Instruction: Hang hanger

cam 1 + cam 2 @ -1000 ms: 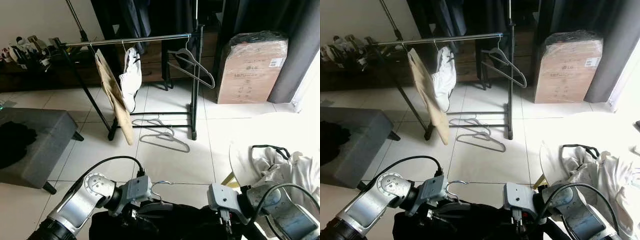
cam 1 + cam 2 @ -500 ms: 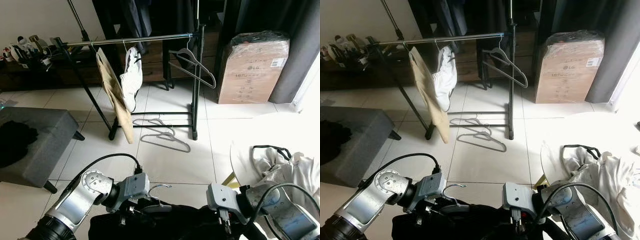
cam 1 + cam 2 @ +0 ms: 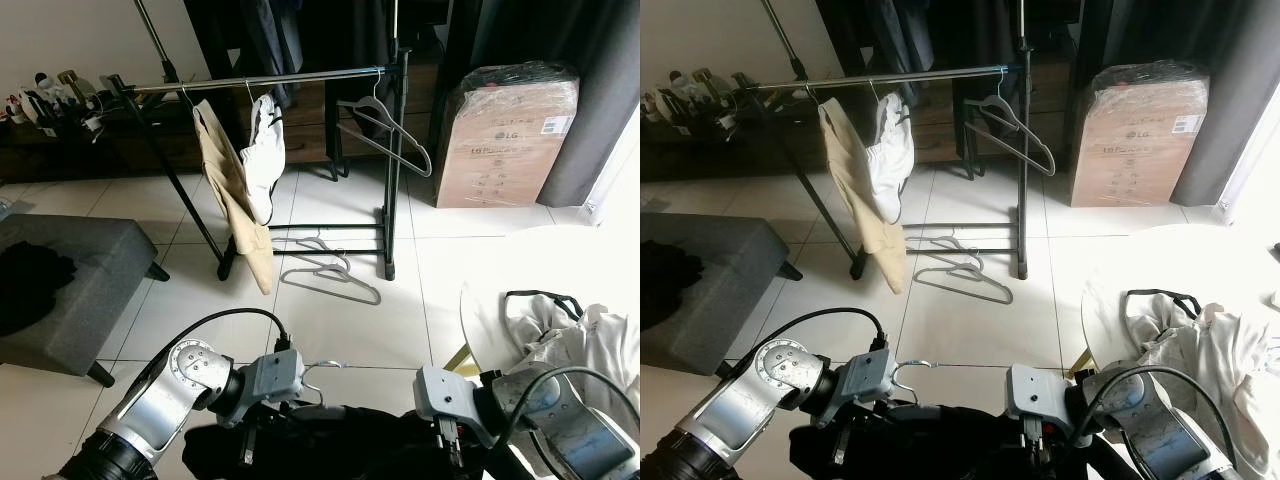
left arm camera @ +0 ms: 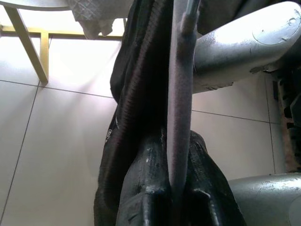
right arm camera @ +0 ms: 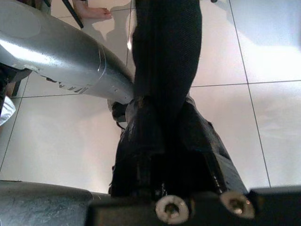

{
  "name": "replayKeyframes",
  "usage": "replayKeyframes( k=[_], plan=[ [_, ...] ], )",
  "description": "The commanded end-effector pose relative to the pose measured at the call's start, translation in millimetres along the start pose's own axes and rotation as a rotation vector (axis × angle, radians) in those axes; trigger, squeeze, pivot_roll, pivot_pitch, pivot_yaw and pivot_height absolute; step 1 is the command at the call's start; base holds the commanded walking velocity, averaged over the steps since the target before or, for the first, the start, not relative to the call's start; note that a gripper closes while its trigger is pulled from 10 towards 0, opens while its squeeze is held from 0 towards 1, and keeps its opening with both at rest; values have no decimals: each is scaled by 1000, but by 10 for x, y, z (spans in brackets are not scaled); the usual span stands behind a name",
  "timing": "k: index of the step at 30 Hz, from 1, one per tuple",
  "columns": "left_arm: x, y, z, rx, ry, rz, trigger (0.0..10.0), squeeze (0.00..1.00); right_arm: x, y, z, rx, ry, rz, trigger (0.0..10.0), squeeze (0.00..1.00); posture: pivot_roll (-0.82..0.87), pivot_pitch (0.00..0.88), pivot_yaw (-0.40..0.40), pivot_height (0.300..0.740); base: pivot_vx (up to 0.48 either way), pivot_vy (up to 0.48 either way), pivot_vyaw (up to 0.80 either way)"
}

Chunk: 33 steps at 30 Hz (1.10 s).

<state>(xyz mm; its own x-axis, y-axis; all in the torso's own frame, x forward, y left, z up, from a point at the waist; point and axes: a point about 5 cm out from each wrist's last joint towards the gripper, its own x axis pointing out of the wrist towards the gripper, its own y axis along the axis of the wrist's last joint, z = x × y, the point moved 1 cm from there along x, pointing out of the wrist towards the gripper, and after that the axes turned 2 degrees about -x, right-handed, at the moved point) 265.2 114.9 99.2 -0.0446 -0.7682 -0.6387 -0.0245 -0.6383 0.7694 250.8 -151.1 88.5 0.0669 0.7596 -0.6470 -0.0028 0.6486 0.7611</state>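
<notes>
Room: clothes rail (image 3: 270, 80) upper centre, well away.
Grip: left gripper (image 4: 175, 188) clamped on hanger (image 4: 178, 117); right gripper (image 5: 162, 155) pinching black garment (image 5: 164, 56).
Risk: I judge the garment could slide off.

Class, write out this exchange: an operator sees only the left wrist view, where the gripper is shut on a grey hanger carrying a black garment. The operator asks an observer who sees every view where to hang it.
Operator: My left gripper holds the hanger. Where is the rail?
Observer: The rail stands ahead across the tiled floor, a little to the robot's left.
Operator: Is there room on it?
Observer: Yes. There is a bare stretch between the white garment and the empty hanger at the right end.
</notes>
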Motion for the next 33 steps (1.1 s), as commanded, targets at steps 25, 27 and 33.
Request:
replayKeyframes(
  k=[25,27,33],
  plan=[
    [-38,-4,-174,-99,327,135,0,0,-74,243,276,-8,-272,143,10000,1000,-156,138,155,740,0,0,0],
    [-44,0,-190,-113,342,145,0,0,-100,259,279,-11,-294,144,10000,1000,-160,138,155,740,0,0,0],
    [-37,-34,-183,-125,340,132,0,0,-87,215,224,-2,-269,132,10000,1000,-161,138,153,740,0,0,0]
  ],
)
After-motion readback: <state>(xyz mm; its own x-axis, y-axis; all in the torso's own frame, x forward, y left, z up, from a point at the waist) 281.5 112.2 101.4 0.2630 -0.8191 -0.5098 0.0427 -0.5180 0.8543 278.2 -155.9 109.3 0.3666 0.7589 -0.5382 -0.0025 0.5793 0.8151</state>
